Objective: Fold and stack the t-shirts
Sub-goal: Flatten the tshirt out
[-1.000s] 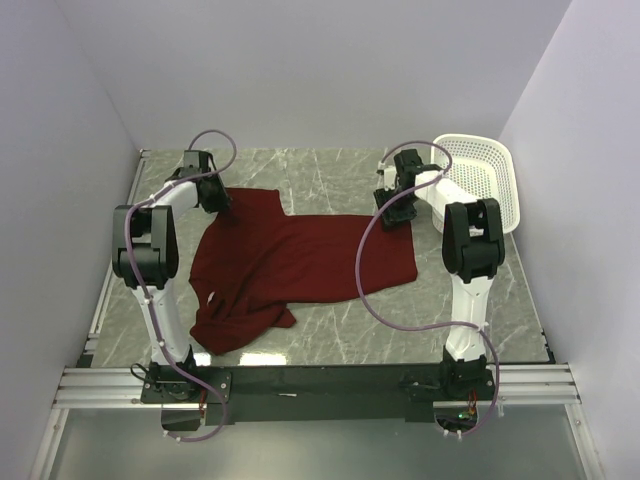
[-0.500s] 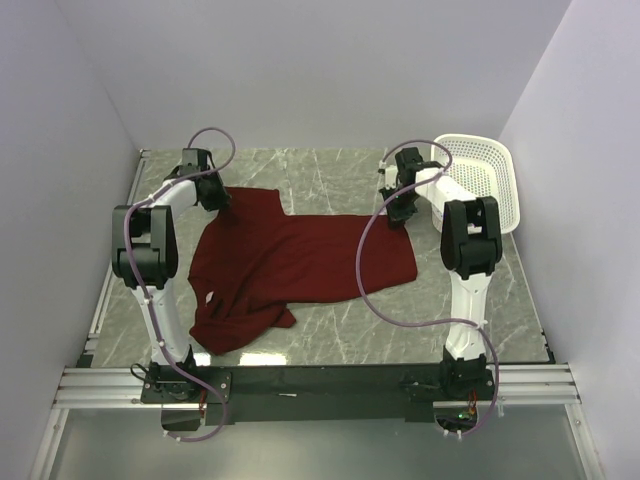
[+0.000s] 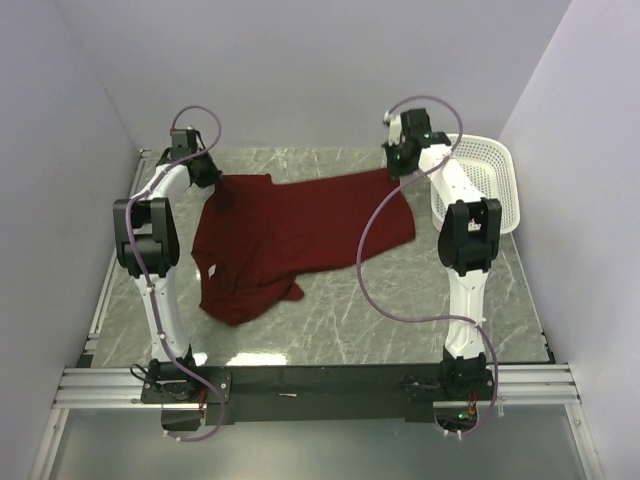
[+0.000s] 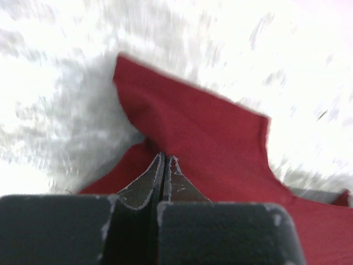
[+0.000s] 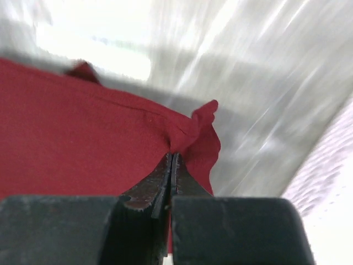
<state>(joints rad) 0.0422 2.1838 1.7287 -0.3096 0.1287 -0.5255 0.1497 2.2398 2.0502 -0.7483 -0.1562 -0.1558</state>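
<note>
T-shirt [image 3: 290,225], plain maroon, white neck tag [image 3: 212,267]

Left claw [image 4: 164,160] and right claw [image 5: 172,158] reach far forward, pinched closed.

Overhead view: even, diffuse lighting, sharp focus, soft shadows. Both wrist views: table [image 4: 309,55] motion-blurred and overexposed to white glare; t-shirt [image 5: 83,127] moderately sharp.

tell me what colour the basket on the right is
White, with a fine perforated mesh pattern; the top view shows the basket best.
</note>
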